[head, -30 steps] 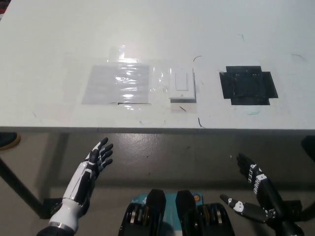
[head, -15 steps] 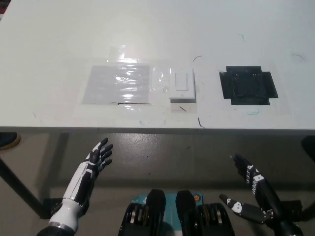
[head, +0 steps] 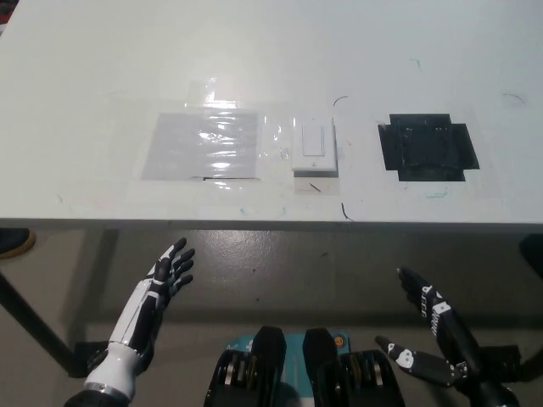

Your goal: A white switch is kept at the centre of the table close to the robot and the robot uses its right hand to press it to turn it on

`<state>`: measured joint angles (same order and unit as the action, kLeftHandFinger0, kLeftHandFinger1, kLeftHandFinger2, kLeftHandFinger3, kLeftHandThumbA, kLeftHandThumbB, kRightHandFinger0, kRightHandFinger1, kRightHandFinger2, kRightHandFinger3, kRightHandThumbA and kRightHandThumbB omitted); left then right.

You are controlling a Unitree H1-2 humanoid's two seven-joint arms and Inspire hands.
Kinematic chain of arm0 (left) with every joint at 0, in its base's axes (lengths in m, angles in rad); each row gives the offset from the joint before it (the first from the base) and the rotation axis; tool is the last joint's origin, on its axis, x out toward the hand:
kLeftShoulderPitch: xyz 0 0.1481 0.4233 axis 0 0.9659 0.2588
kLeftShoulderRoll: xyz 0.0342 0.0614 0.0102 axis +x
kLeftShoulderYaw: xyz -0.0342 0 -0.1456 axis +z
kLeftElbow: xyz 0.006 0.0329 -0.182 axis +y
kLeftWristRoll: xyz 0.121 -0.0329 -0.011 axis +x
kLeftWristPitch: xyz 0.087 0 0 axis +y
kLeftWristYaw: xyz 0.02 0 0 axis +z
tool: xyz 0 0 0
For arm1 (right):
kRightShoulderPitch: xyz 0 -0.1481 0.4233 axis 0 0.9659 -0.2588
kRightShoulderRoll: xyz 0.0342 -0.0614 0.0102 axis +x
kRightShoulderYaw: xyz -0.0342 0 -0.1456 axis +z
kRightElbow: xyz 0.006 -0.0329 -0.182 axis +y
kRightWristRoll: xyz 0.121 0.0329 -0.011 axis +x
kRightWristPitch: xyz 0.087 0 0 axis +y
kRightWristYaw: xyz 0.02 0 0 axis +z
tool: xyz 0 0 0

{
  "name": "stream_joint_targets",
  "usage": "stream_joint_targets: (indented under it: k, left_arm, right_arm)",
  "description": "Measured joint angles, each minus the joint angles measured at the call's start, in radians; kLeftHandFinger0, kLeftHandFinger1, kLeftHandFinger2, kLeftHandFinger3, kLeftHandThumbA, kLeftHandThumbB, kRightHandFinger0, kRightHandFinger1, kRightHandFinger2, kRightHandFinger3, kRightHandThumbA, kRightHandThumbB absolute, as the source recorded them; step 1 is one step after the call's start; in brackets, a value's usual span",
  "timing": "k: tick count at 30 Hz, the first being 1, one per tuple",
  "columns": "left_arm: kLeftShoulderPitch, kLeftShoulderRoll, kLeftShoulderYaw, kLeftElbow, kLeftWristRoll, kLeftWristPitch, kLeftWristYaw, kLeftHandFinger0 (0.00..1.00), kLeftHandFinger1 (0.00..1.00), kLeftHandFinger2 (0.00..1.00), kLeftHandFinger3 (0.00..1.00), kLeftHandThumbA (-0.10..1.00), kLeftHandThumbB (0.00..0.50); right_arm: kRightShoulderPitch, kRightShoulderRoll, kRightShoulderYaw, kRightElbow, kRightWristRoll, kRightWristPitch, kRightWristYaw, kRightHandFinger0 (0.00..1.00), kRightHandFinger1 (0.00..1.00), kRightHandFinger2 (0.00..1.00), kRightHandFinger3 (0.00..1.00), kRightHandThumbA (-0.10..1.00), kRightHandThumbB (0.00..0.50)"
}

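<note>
Sunk slightly lower and nearer the body since 1 s ago: right hand point(head: 431, 326), fingers spread, holding nothing, well short of the switch point(head: 314, 147). Switch taped flat at surface point(head: 85, 85) centre, between clear film point(head: 200, 145) and black patch point(head: 428, 147). Rigid, fixed; likely needs 1 fingertip on the rocker. Left hand point(head: 158, 288) idle, fingers apart, below the switch.

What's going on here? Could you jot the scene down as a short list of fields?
Table: white table
Switch: white switch near the table's middle, untouched
Left of switch: shiny clear sheet
Right of switch: black taped patch
Right hand: black right hand below the table edge, open
Left hand: white left hand resting low, open
</note>
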<state>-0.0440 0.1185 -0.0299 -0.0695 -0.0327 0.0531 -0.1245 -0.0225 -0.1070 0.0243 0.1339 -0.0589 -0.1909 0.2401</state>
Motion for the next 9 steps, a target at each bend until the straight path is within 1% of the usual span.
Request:
stream_joint_targets:
  k: [2,4,5,7,9]
  left_arm:
    - [0.000,0.000,0.001,0.002,-0.001,0.000,0.000,1.00,1.00,1.00,1.00,1.00,0.000]
    - [0.000,0.000,0.001,0.002,-0.002,0.000,0.000,1.00,1.00,1.00,1.00,1.00,0.004]
    - [0.000,-0.001,0.002,0.002,-0.003,0.000,0.000,1.00,1.00,1.00,1.00,1.00,0.005]
    - [0.000,-0.002,0.003,0.002,-0.005,0.000,0.000,1.00,1.00,1.00,1.00,1.00,0.005]
    - [0.000,-0.003,0.004,0.002,-0.005,0.000,0.000,1.00,1.00,1.00,1.00,1.00,0.004]
  right_arm:
    - [0.000,0.000,0.000,0.000,0.000,0.000,0.000,1.00,1.00,1.00,1.00,0.84,0.159]
    - [-0.001,0.000,0.000,0.000,0.000,-0.001,0.000,1.00,1.00,1.00,1.00,0.90,0.154]
    - [-0.001,0.000,0.000,0.000,0.000,-0.002,0.000,1.00,1.00,1.00,1.00,0.92,0.151]
    - [-0.001,0.000,0.000,0.001,0.000,-0.003,0.000,1.00,1.00,1.00,1.00,0.95,0.129]
    - [-0.002,-0.001,0.000,0.001,0.001,-0.007,0.000,1.00,1.00,1.00,1.00,0.96,0.128]
